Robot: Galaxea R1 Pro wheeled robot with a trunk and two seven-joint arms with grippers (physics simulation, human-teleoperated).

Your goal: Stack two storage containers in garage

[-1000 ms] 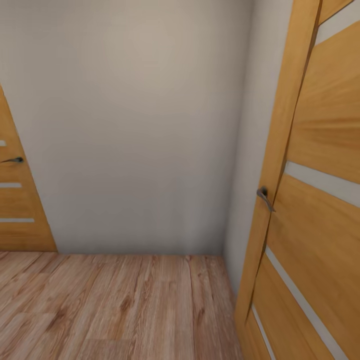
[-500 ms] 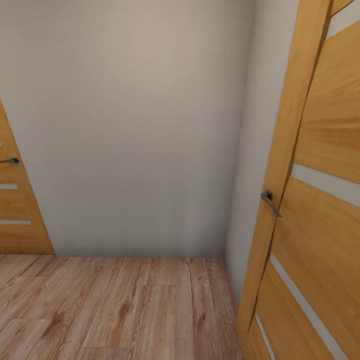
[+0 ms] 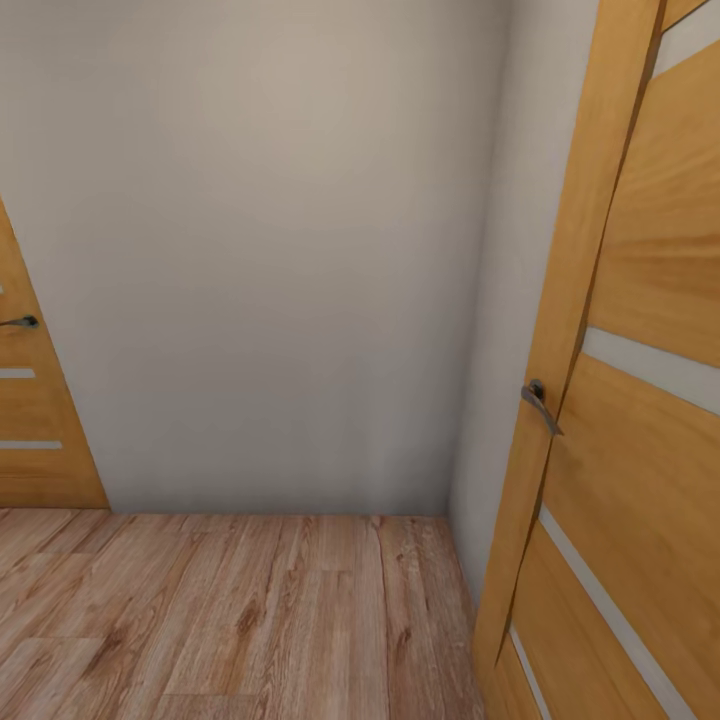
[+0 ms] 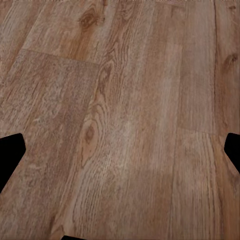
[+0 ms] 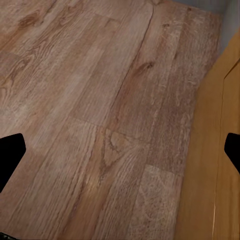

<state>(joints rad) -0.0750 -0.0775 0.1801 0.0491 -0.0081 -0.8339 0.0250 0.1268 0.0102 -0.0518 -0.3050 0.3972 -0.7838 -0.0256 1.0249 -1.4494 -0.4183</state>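
Observation:
The two storage containers are out of view, and so is the garage. I face a corner of a room with light wood planks underfoot and a plain beige wall ahead. My left gripper hangs open over the bare planks, its dark fingertips far apart with nothing between them. My right gripper is also open and empty above the planks, its fingertips wide apart, close to an orange-brown door.
An orange-brown wooden door with a grey handle stands close at my right, its lower part beside my right gripper. A second like door with a handle is at the far left.
The camera crept slightly toward the wall between one second and half a second ago, spreading both doors outward in the picture. Since then the view has held still.

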